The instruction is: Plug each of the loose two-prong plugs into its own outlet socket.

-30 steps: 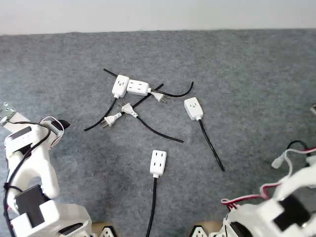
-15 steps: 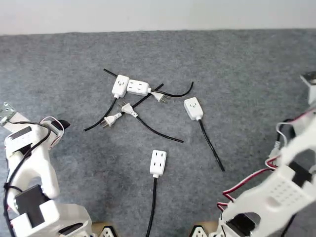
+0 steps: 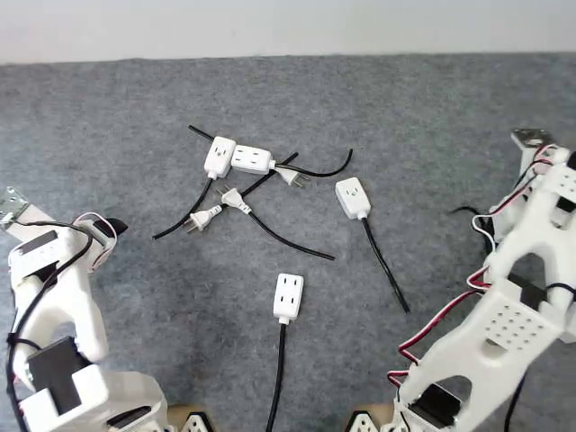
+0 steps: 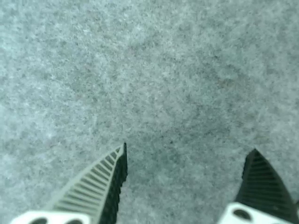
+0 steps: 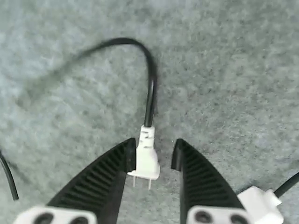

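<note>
Two-prong plugs lie loose among crossed black cords on the grey bench (image 3: 432, 99): a first plug (image 3: 292, 178) just beside a touching pair of sockets, a second plug (image 3: 232, 197) just below that pair, and a third plug (image 3: 205, 217) near it, toward the left arm (image 3: 54, 297). None of the three sits in a socket. The pair is a far socket (image 3: 220, 157) and a crosswise socket (image 3: 252, 159), side by side. A lone socket (image 3: 353, 197) lies apart toward the right arm (image 3: 526, 288), and a near socket (image 3: 288, 296) lies closest to the arm bases, its cord running straight back. In the right wrist view a fourth plug (image 5: 146, 161) lies between the spread fingers of the right hand (image 5: 155, 143), prongs toward the camera, against one finger with a strip of bench showing before the other; its black cord (image 5: 150, 93) arcs away. A white cord end (image 5: 256, 203) lies near; whether plug or socket I cannot tell. The left hand (image 4: 189, 149) is spread wide over bare bench, holding nothing
</note>
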Robot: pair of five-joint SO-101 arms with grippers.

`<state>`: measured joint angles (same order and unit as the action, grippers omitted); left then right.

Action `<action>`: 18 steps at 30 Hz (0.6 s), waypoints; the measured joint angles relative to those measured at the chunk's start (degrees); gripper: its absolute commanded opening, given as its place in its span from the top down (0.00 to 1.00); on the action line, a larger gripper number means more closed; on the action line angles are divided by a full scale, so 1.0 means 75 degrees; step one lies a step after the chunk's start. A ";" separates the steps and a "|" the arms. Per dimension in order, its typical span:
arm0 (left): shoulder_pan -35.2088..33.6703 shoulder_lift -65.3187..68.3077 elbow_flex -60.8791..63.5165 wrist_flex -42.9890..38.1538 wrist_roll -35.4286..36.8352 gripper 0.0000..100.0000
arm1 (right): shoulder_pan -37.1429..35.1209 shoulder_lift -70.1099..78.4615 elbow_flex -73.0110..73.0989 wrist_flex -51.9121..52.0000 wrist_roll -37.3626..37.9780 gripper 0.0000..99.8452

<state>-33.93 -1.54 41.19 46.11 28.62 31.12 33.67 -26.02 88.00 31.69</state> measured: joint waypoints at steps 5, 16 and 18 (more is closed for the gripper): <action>0.0000 0.0000 0.0000 0.0000 0.0000 0.63 | -0.0199 0.0000 0.0000 0.0059 -0.0293 0.86; 0.0000 0.0000 0.0000 0.0000 0.0000 0.63 | 0.0105 0.0129 0.0000 0.0328 -0.0375 0.99; 0.0000 0.0000 0.0000 0.0000 0.0000 0.63 | 0.0105 0.0117 0.0000 0.0387 -0.0375 0.99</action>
<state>-33.93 -1.54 41.19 46.11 28.62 31.91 34.55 -26.02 90.90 28.88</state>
